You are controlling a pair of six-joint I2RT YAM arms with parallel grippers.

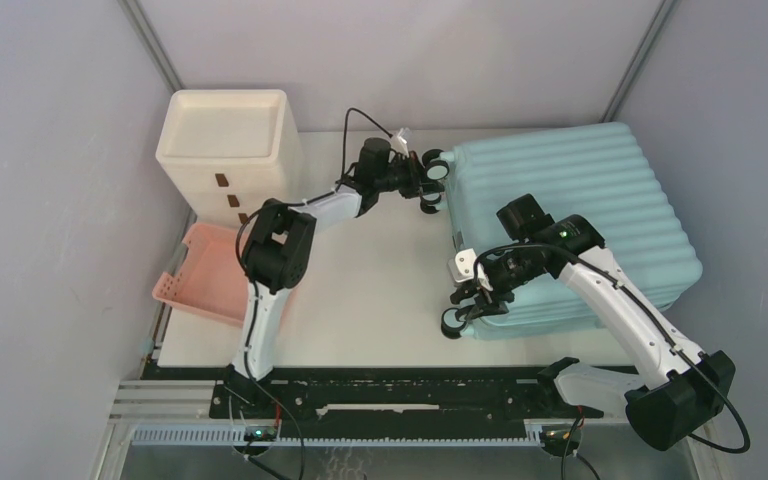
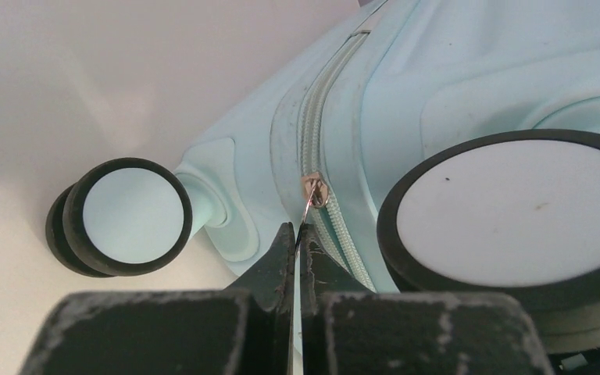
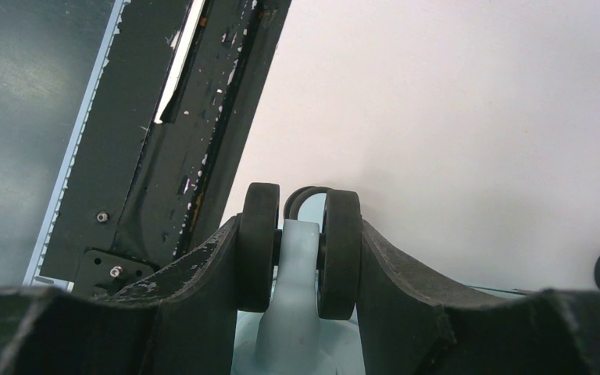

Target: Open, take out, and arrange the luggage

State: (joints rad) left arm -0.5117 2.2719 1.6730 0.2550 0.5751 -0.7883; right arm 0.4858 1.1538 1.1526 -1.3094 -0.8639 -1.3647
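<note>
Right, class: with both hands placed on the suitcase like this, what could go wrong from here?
The left hand pinches only the thin zipper pull, which may slip free when dragged.
The right hand clamps a caster wheel, which could swivel and let the luggage shift.

light: bright, even, diffuse | shadows: soft, short | focus: top view sharp, wrist close-ups slightly soft

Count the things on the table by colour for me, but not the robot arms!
Blue: 1, the luggage
Pink: 1, the basket
Cream-white: 1, the drawer cabinet
Total: 3
</note>
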